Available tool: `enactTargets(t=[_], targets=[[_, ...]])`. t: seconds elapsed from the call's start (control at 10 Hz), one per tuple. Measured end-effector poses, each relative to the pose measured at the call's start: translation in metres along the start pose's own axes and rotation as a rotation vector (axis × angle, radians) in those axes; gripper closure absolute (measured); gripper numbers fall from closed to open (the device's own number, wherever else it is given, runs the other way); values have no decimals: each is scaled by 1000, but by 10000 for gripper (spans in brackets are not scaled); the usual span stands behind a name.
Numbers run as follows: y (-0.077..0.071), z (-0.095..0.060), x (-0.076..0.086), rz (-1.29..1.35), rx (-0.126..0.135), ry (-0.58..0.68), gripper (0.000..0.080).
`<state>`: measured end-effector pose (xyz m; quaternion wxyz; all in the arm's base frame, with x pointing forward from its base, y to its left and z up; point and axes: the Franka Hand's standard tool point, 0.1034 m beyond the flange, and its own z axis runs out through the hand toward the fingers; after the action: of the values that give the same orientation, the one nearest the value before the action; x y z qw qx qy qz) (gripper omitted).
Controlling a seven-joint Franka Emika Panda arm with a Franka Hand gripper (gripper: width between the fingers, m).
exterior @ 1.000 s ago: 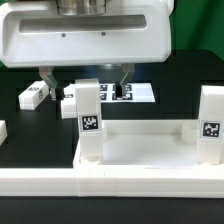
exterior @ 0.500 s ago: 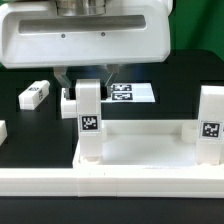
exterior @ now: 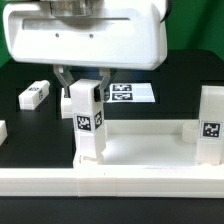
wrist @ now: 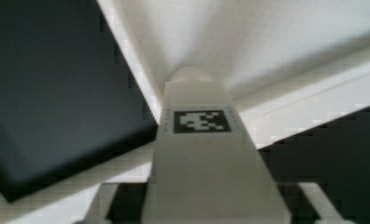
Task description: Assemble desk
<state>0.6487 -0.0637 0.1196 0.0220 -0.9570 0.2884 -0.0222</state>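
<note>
The desk's white tabletop [exterior: 140,172] lies rim up at the front of the exterior view. A white square leg [exterior: 88,112] with a tag stands in its corner on the exterior view's left, leaning slightly. My gripper [exterior: 86,82] comes down from above and is shut on this leg's upper end, one finger [exterior: 66,80] on each side. In the wrist view the same leg [wrist: 210,160] runs out from between my gripper [wrist: 208,205], with the tabletop [wrist: 253,40] beyond it. A second leg [exterior: 211,124] stands upright at the right corner.
Another white leg [exterior: 35,94] lies flat on the black table at the back left. A white part [exterior: 3,131] shows at the left edge. The marker board [exterior: 133,92] lies behind the held leg.
The jaws went from open on either side of the leg to shut on it. The leg now leans a little and its tag has turned.
</note>
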Motion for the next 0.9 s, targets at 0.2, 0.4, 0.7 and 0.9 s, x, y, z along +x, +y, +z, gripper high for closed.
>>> enactTargets(t=[0.2,0.4,0.7,0.9], targets=[[-2,1,-1,253,-2,0,511],[-2,1,-1,459,-1,0,510],[-3,1,0,685,-1,0,509],[-2,2,0,623,-2,0,501]])
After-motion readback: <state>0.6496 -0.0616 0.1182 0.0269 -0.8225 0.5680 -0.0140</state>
